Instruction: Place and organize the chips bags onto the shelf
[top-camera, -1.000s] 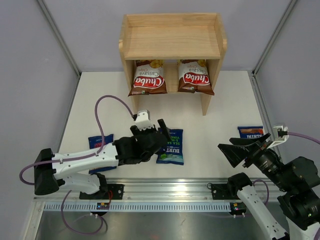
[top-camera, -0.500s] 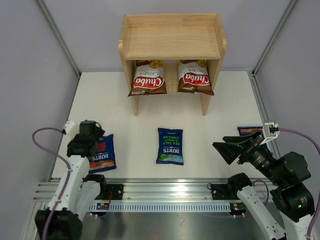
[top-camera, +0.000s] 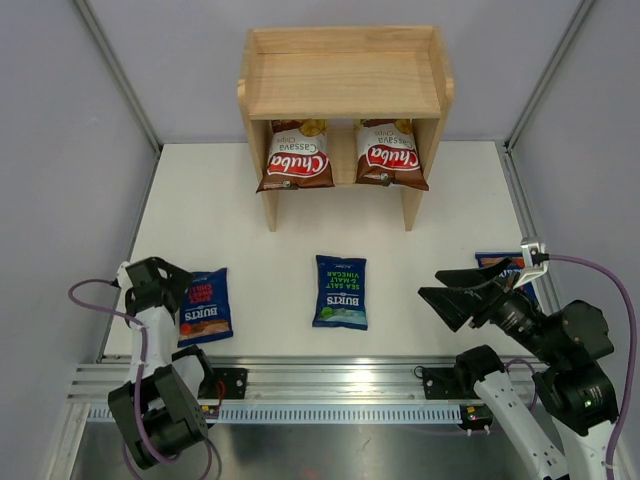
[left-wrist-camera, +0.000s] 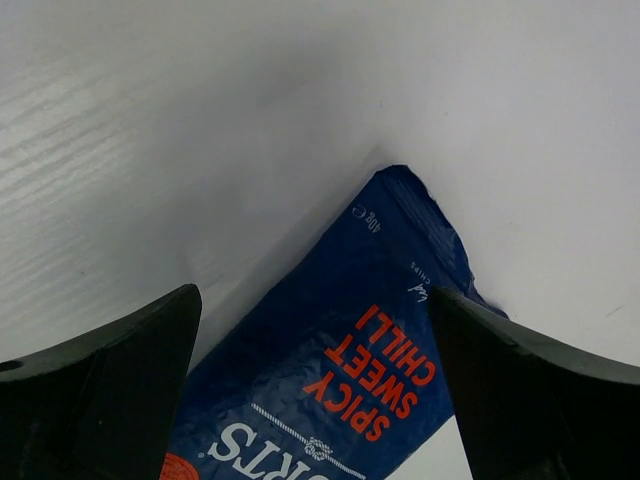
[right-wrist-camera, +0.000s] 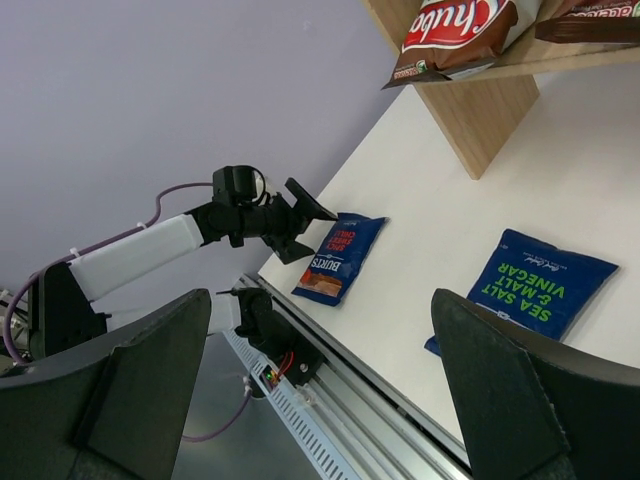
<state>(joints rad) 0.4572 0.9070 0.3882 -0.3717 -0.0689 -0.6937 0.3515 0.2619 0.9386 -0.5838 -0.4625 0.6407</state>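
l gripper (left-wrist-camera: 312, 300) wide open, holding nothing, hovers over spicy chilli burts bag (left-wrist-camera: 340, 400), flat on table (left-wrist-camera: 150, 120); r gripper (top-camera: 462, 293) wide too. bag prob light, crinkly, slick: pinch an edge seam, not the puffy middle

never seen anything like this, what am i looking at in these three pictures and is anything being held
This is a table with two robot arms bolted at its near edge. One picture looks down from above; the other two come from a camera on each wrist, so the dark wedges are that arm's own fingers. The left pincer is open, aimed at a blue Burts bag; the right pincer is open too, empty. Two more blue bags lie on the table. Two brown Chuba bags sit on the wooden shelf's lower tier.
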